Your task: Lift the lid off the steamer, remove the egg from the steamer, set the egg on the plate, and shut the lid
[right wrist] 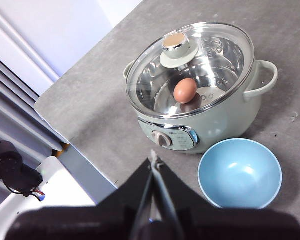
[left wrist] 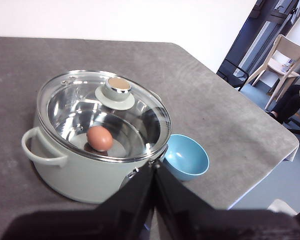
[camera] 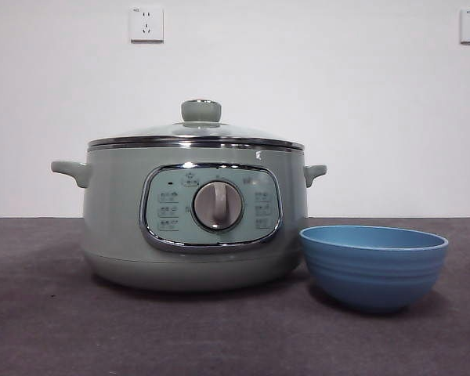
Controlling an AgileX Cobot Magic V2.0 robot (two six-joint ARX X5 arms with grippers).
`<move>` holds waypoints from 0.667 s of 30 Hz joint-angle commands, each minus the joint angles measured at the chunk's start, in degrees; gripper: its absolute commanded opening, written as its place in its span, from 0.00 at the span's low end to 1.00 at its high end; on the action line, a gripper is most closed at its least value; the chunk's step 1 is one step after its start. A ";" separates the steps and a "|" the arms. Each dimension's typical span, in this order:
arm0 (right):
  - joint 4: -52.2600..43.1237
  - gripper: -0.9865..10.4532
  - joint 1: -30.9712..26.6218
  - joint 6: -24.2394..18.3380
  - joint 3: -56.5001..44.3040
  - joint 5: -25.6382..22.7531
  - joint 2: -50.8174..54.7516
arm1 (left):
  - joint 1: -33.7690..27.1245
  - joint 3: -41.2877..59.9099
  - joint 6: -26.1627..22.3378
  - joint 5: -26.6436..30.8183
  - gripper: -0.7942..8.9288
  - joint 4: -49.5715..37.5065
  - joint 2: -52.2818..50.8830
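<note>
Right now nothing has been started: the glass lid [camera: 196, 135] sits square on the steamer [camera: 125, 227], its pale green knob [camera: 200, 110] upright at the centre, and through the glass you can see the brown egg [left wrist: 99, 138] resting on the steel floor inside, a little off centre. The blue bowl that serves as the plate [camera: 374, 270] stands empty on the grey table [camera: 47, 329], just beside the steamer on the control-panel side. Both arms wait high above, out of the front view; your left gripper [left wrist: 153, 167] has its jaws pressed together on nothing, and your right gripper [right wrist: 155, 165] is likewise closed and empty. Watch the knob first: it is small, smooth and rounded, so I judge that a pinch taken too high or off centre could slip, and the lid would drop back onto the rim or tilt and slide off toward the bowl. You will need to part the jaws before you descend, or they will simply strike the knob. The egg is the other risk, I think: round and fragile, it may roll away from one fingertip or crack under too firm a squeeze. The bowl sits so close to the pot that a wide swing with the lid could knock it.
</note>
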State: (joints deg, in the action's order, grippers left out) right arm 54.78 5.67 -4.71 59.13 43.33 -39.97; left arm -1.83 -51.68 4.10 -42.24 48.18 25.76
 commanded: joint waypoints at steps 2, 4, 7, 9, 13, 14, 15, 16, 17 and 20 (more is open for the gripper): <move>-0.20 0.24 0.17 -0.70 0.11 0.11 -0.07 | -0.13 -0.13 -0.61 -0.20 0.29 -0.07 -0.04; -0.20 0.42 0.17 -0.68 0.11 0.11 -0.07 | -0.13 -0.13 -0.04 -0.20 0.53 -0.15 -0.04; -0.22 0.54 0.17 -0.68 0.11 0.07 -0.07 | -0.02 -0.13 0.24 -0.24 0.62 -0.85 -0.02; -0.24 0.53 0.17 -0.68 0.11 0.07 -0.07 | 0.15 -0.13 0.44 -0.31 0.62 -1.92 0.46; -0.28 0.53 0.17 -0.70 0.11 0.02 -0.17 | 1.03 -0.15 1.20 -0.33 0.62 -5.05 2.69; -0.28 0.53 0.17 -0.70 0.11 0.02 -0.22 | 1.29 -0.15 2.01 -0.35 0.62 -6.14 3.58; -0.31 0.53 0.17 -0.70 0.11 0.02 -0.31 | 1.57 -0.17 2.43 -0.66 0.62 -7.19 4.46; -0.31 0.53 0.17 -0.70 0.11 0.00 -0.37 | 1.95 -0.20 2.58 -1.62 0.62 -8.63 5.53; -0.31 0.53 0.17 -0.70 0.11 -0.02 -0.50 | 2.32 -0.20 3.30 -1.97 0.62 -10.40 6.67; -0.31 0.53 0.17 -0.70 0.11 -0.20 -0.57 | 4.04 -0.33 3.89 -1.75 0.62 -15.72 10.36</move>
State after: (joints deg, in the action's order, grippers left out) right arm 54.76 5.67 -4.99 59.13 43.24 -40.56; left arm 1.63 -51.81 7.14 -43.97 34.22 35.11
